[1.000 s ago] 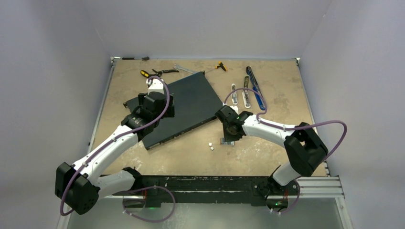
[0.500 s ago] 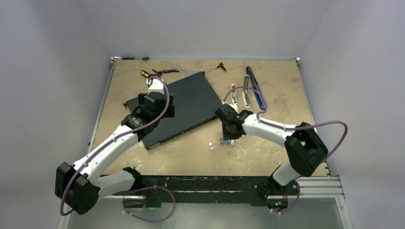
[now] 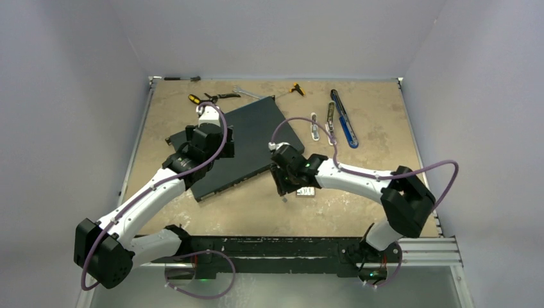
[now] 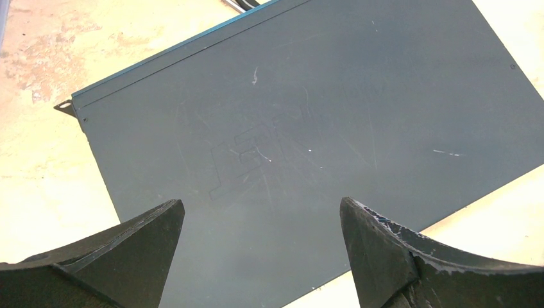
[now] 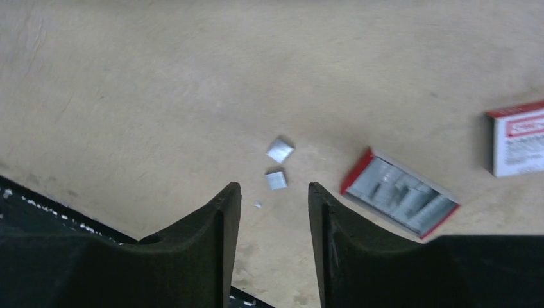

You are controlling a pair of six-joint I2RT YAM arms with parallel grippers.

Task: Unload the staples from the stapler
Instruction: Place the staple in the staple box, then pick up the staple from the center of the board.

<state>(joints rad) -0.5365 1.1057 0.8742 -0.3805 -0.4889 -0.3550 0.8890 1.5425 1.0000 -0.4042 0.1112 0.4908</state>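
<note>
While the right claw hangs low over the table, its fingers stand only a little apart and grip nothing. Two small blocks of staples lie loose on the table just beyond the fingertips, close together but not touching. To their right sits a red-edged tray with more silver strips in it, and further right a red-and-white box. Over the dark panel the left claw is spread wide, empty
</note>
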